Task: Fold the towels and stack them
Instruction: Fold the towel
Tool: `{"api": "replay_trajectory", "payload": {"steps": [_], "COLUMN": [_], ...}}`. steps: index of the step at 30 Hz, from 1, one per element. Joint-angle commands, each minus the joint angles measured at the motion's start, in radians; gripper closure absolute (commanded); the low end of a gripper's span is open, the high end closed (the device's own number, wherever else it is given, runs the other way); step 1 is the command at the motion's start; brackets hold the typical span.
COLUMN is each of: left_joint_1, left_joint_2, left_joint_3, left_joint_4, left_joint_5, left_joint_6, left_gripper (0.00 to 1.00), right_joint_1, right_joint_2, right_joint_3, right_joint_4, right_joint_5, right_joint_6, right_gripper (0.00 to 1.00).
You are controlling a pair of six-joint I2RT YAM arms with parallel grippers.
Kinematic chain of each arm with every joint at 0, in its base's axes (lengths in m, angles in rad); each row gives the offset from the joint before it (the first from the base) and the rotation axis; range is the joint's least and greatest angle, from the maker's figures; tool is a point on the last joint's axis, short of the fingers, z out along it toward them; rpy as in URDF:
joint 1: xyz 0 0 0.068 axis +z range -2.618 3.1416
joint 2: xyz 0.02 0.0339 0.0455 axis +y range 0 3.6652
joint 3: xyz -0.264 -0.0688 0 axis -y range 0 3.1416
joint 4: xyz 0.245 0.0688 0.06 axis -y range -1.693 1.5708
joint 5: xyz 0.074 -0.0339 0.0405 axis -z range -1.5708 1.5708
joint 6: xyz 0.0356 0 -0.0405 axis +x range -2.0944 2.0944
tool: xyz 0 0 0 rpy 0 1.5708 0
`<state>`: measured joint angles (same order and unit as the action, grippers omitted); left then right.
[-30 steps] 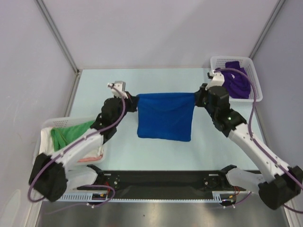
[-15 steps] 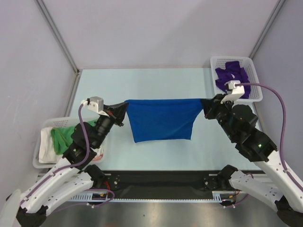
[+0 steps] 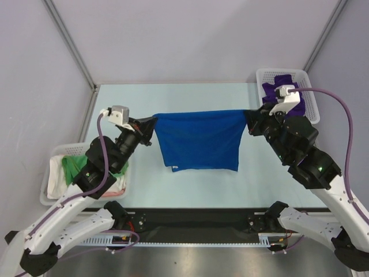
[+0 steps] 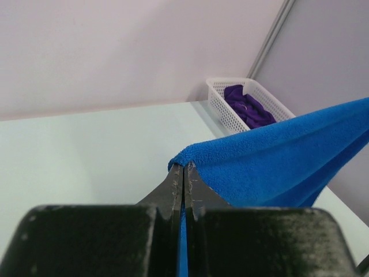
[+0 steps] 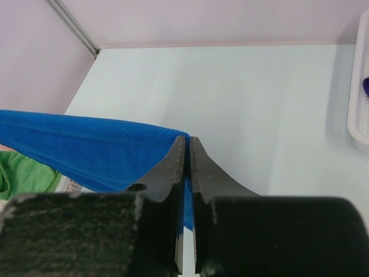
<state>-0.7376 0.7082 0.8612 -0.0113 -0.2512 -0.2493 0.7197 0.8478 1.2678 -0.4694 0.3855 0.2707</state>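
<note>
Both grippers, left (image 3: 152, 123) and right (image 3: 249, 117), pinch the blue towel's (image 3: 199, 140) top corners.

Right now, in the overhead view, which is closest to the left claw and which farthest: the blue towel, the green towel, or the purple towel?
From the left gripper:
1. Blue towel, pinched at its corner.
2. Green towel, in the basket on the left.
3. Purple towel, in the far right basket.

Lighting's bright and even, only soft shadows. Right wrist view smears the basket (image 5: 358, 86) at its right edge, well beyond the fingertips.
</note>
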Motion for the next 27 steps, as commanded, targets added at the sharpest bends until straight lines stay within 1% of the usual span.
{"api": "replay_trajectory", "payload": {"steps": [1, 9, 12, 17, 20, 22, 24, 25, 26, 27], "left_joint_1": [-0.005, -0.005, -0.005, -0.005, -0.005, -0.005, -0.003, 0.007, 0.023, 0.046], "left_joint_2": [-0.019, -0.111, -0.136, -0.144, -0.121, -0.095, -0.034, -0.007, 0.025, 0.086], "left_joint_3": [0.071, 0.099, 0.127, 0.186, 0.199, 0.205, 0.208, 0.214, 0.214, 0.213], "left_joint_4": [-0.027, -0.056, -0.079, -0.116, -0.13, -0.139, -0.142, -0.145, -0.139, -0.128], "left_joint_5": [0.021, 0.171, 0.197, 0.196, 0.178, 0.115, 0.073, 0.055, 0.055, 0.064], "left_joint_6": [0.035, 0.061, 0.074, 0.068, 0.059, 0.062, 0.062, 0.062, 0.058, 0.048], "left_gripper": [1.0, 1.0, 1.0, 1.0, 1.0, 1.0, 1.0, 1.0, 1.0, 1.0], "right_joint_1": [0.003, 0.006, 0.006, 0.006, 0.006, 0.006, 0.004, -0.003, -0.017, -0.078], "right_joint_2": [-0.019, -0.072, -0.076, -0.059, -0.033, 0.013, 0.052, 0.11, 0.137, 0.175], "right_joint_3": [0.059, 0.116, 0.153, 0.211, 0.228, 0.232, 0.226, 0.222, 0.217, 0.203], "right_joint_4": [-0.001, -0.069, -0.093, -0.109, -0.104, -0.101, -0.088, -0.078, -0.071, -0.049], "right_joint_5": [-0.01, -0.097, -0.132, -0.192, -0.192, -0.177, -0.146, -0.142, -0.148, -0.204], "right_joint_6": [-0.018, -0.002, -0.001, 0.013, 0.01, 0.002, -0.013, -0.028, -0.028, -0.025], "right_gripper": [1.0, 1.0, 1.0, 1.0, 1.0, 1.0, 1.0, 1.0, 1.0, 1.0]}}
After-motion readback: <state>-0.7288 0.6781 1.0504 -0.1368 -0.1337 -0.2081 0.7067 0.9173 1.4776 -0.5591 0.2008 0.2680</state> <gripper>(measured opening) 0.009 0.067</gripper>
